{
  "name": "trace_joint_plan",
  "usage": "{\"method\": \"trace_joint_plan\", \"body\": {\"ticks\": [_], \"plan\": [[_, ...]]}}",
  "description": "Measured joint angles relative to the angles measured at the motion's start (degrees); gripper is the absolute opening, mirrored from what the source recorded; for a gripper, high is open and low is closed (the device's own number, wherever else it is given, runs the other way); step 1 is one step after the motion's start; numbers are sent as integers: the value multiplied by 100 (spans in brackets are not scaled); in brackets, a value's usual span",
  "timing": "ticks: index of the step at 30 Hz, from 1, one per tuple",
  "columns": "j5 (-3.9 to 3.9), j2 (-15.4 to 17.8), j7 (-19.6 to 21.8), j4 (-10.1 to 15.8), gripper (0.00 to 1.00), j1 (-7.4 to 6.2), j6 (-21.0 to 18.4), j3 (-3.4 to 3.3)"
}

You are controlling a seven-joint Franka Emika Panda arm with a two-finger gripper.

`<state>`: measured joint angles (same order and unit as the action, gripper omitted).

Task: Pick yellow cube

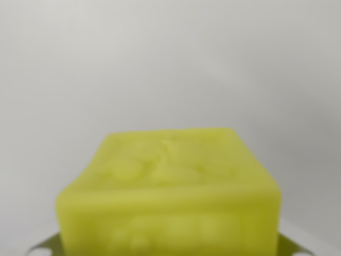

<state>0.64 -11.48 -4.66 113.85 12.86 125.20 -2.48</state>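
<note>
A yellow cube (170, 197) fills the lower middle of the wrist view, very close and blurred, with faint raised marks on its top and front faces. Only slivers of my gripper (170, 249) show. One fingertip (47, 245) pokes out at the wrist view's lower left and the other at the lower right, each tight against a side of the cube. The gripper looks shut on the cube. The cube's lower part is cut off by the frame edge.
Behind the cube there is only a plain pale grey-white surface (170, 64), featureless and out of focus. No other objects or edges show.
</note>
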Motion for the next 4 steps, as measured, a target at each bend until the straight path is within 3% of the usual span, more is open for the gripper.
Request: {"method": "trace_joint_plan", "body": {"ticks": [4], "plan": [[0,0,0,0,0,0,0,0]]}}
